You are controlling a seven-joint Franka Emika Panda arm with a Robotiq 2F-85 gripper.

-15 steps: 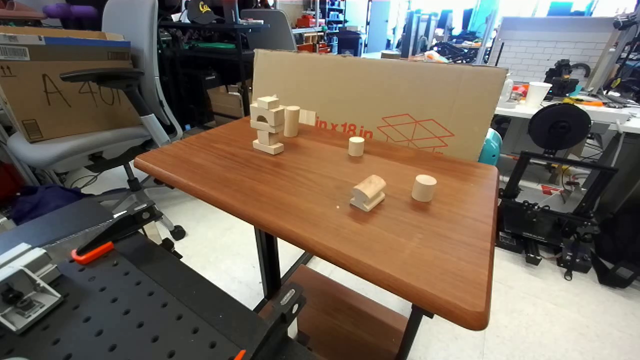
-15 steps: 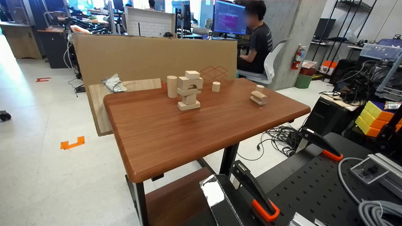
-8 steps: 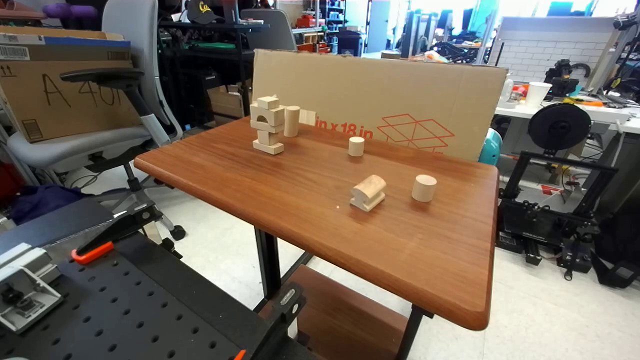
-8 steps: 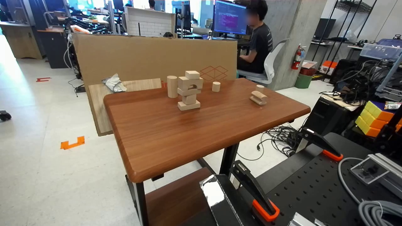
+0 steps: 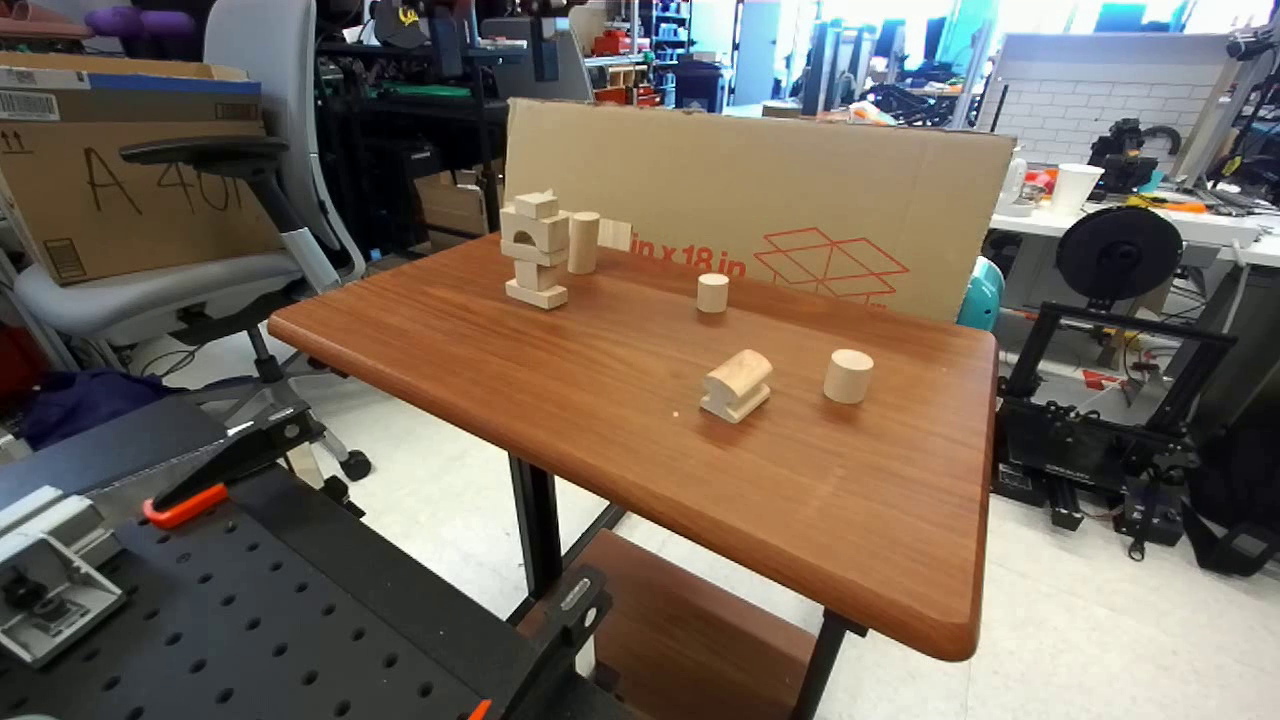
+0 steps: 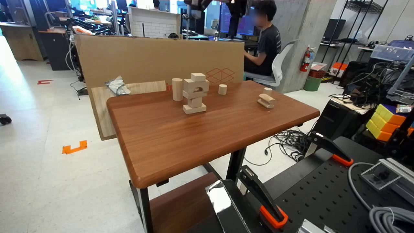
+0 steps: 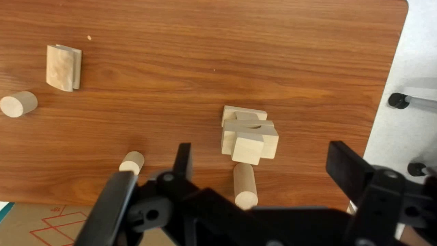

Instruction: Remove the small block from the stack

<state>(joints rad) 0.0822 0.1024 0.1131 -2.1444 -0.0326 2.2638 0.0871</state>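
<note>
The small block is a flattish pale wooden piece on top of the stack; it shows in both exterior views (image 5: 536, 205) (image 6: 198, 77) and in the wrist view (image 7: 248, 149). The stack of pale blocks (image 5: 538, 256) (image 6: 190, 86) stands upright, with an arch block under the small block; it also shows in the wrist view (image 7: 272, 140). My gripper (image 7: 260, 150) is open and empty, its fingers widely apart on either side of the stack in the wrist view. In both exterior views its fingers (image 5: 497, 55) (image 6: 216, 27) hang at the top edge, well above the stack.
A tall cylinder (image 5: 584, 243) stands close beside the stack. Two short cylinders (image 5: 712, 293) (image 5: 848, 376) and a two-piece block (image 5: 737, 386) stand elsewhere on the table (image 5: 620, 360). A cardboard sheet (image 5: 760, 190) rises along the table's far edge.
My gripper has come down into the top of both exterior views, where it did not show before. The blocks have not moved.
</note>
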